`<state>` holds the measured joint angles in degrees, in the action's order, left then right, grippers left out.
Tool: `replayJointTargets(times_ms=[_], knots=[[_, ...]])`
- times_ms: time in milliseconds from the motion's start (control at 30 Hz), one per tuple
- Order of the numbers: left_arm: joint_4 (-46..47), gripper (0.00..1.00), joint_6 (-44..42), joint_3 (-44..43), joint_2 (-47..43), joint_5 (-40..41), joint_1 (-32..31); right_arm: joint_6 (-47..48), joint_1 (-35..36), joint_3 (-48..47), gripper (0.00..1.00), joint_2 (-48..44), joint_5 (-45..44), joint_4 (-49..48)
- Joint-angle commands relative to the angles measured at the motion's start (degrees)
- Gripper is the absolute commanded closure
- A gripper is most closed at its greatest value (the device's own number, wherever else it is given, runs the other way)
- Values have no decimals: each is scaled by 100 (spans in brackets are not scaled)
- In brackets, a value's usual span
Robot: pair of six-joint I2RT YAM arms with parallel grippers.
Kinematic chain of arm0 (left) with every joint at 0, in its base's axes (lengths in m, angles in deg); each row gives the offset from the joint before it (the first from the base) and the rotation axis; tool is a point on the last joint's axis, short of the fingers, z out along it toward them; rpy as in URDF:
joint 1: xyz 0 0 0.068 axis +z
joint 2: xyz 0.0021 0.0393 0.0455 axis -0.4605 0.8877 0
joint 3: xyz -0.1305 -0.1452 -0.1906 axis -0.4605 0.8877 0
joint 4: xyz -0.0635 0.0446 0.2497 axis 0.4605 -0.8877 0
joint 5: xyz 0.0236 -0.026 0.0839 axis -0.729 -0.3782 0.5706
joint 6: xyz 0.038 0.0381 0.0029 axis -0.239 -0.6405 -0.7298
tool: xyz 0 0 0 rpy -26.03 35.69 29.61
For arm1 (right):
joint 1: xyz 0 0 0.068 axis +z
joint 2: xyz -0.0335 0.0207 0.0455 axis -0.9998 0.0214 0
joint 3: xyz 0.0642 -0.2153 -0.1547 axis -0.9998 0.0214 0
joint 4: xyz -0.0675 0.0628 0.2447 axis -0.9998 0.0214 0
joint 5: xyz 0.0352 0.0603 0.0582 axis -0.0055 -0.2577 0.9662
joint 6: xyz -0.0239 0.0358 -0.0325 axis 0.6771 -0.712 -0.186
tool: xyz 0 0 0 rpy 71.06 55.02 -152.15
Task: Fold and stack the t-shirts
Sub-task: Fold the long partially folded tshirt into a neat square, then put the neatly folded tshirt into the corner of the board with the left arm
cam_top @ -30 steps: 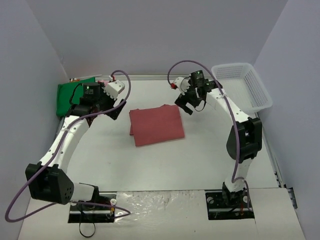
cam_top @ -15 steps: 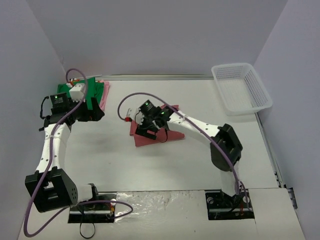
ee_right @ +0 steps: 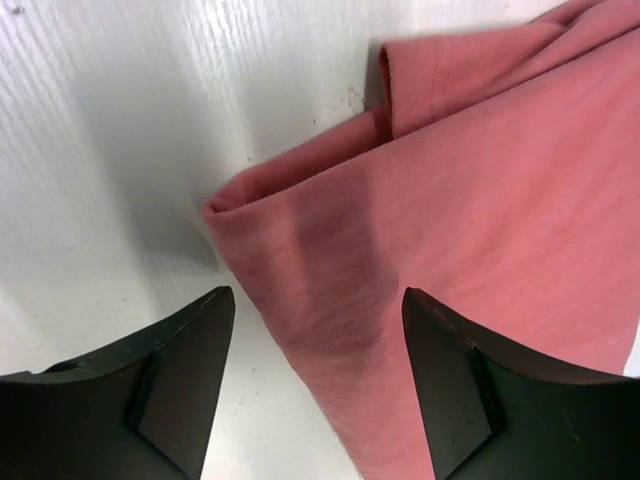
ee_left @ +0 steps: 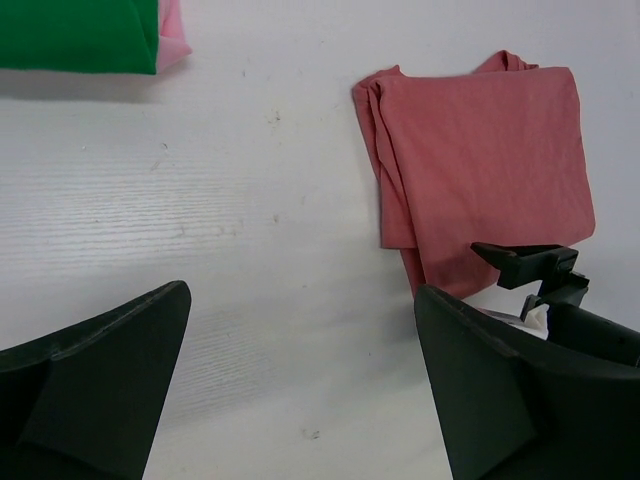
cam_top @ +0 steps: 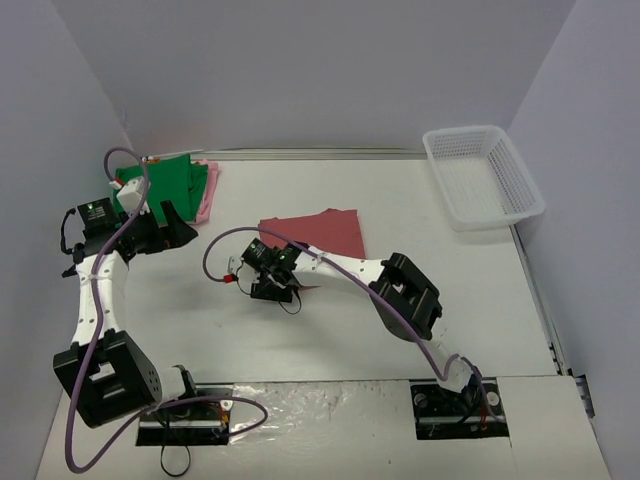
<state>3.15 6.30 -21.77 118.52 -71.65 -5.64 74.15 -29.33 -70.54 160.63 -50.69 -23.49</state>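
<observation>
Though straddling the folded dusty-red cloth t-shirt's (cam_top: 325,232) near-left corner, right tool (ee_right: 318,298) parted, clasping nothing.
Wide-spread left tool (ee_left: 300,310) above white tabletop (ee_left: 250,200); bright green cloth t-shirt (cam_top: 170,185) far left, pale pink cloth t-shirt (cam_top: 209,182) peeking out beside it.

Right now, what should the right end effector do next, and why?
Probably close the right end effector on the red shirt: its open jaws straddle the folded corner, and it likely belongs on the green shirt at far left.
</observation>
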Motion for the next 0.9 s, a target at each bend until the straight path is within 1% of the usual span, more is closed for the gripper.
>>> replayJointTargets(times_ms=[0,67,167,333,367,433,467,533,567,700,733,800,867], knots=[[91,6,107,11,-25,-222,28,-5,85,-259,36,172,-312,141],[73,6,107,11,-33,-214,37,-5,129,-390,36,251,-365,167],[117,6,133,46,-42,-231,45,-22,164,-539,39,383,-409,229],[152,6,221,81,11,-336,116,-22,270,-602,46,550,-339,317],[143,6,221,90,28,-354,133,-22,287,-610,49,611,-339,326],[143,6,247,90,72,-415,168,-14,331,-646,53,665,-321,352],[143,6,265,82,98,-450,177,-5,340,-654,66,717,-304,361],[126,6,300,81,186,-644,195,13,349,-672,83,761,-260,440],[117,6,309,73,239,-705,195,21,349,-663,100,761,-268,449],[152,6,458,125,415,-1004,195,39,305,-654,100,639,-391,510],[230,6,702,169,485,-1231,195,48,270,-698,100,551,-418,528],[415,6,1002,230,651,-1434,195,57,217,-742,100,446,-453,606],[775,6,1502,380,783,-1689,195,65,147,-812,100,270,-523,668]])
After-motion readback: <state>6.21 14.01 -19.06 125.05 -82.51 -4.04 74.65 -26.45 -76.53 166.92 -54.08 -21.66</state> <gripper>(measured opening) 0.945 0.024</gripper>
